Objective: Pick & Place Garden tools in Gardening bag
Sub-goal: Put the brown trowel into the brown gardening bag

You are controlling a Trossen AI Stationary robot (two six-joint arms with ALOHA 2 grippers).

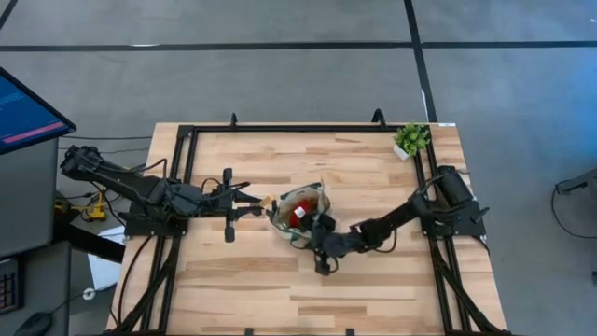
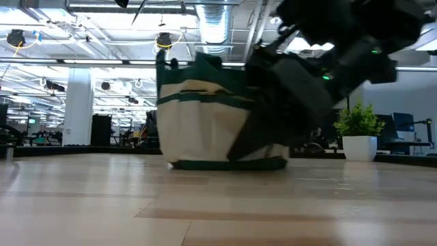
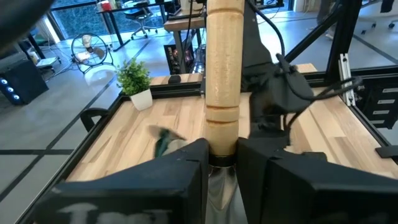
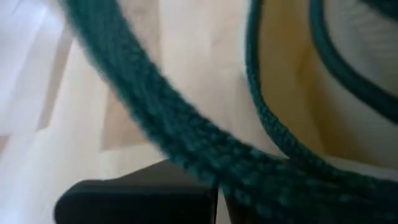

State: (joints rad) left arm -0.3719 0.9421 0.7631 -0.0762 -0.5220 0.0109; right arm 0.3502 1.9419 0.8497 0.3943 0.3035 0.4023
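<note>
In the high view we see the gardening bag (image 1: 300, 213) standing near the centre of the wooden table (image 1: 373, 280), its mouth open toward the camera with a red-and-black piece (image 1: 298, 215) inside. The left arm reaches in from the left edge of the frame, stretched almost level, and the left gripper (image 1: 254, 202) stops just left of the bag. Its wrist view shows the two dark fingers (image 3: 180, 168) closed on the neck of a wood-handled tool (image 3: 222, 74), where the pale handle meets the metal. The right arm bends in from the right side of the frame, elbow low. The right gripper (image 1: 322, 233) sits at the bag's lower right rim; its jaws are closed, seemingly on the dark green loop handle (image 4: 155, 124), though that close view is blurred. A small potted plant (image 1: 410, 140) stands at the table's upper right corner.
</note>
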